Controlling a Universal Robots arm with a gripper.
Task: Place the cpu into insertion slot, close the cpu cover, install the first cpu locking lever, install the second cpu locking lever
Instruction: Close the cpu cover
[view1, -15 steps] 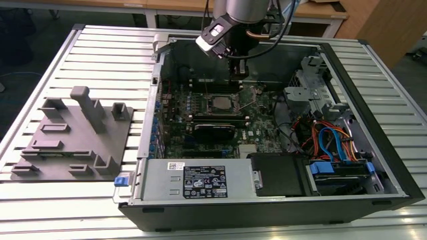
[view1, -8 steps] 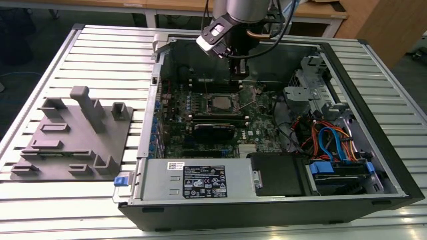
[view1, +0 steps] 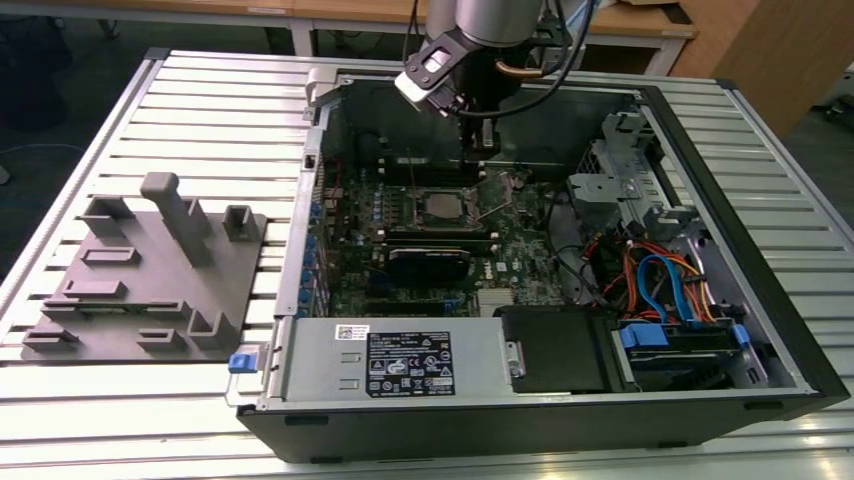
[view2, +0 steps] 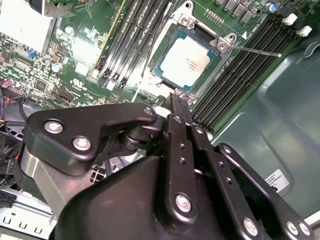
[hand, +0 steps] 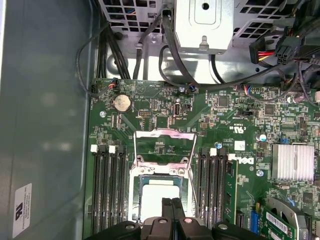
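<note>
the cpu (view2: 186, 61) is seen seated in the insertion slot (view2: 222, 43) (the cpu cover (hand: 164, 133) is raised open); the gripper (hand: 171, 201) is held near its edge, fingers pressed together, nothing grasped.

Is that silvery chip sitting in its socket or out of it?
In. The cpu lies flat inside the insertion slot, with the socket's metal rim framing its sides.

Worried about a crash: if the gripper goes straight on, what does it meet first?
Likely the cpu seated in the insertion slot, near its edge, below the gripper; depth is unclear.
</note>
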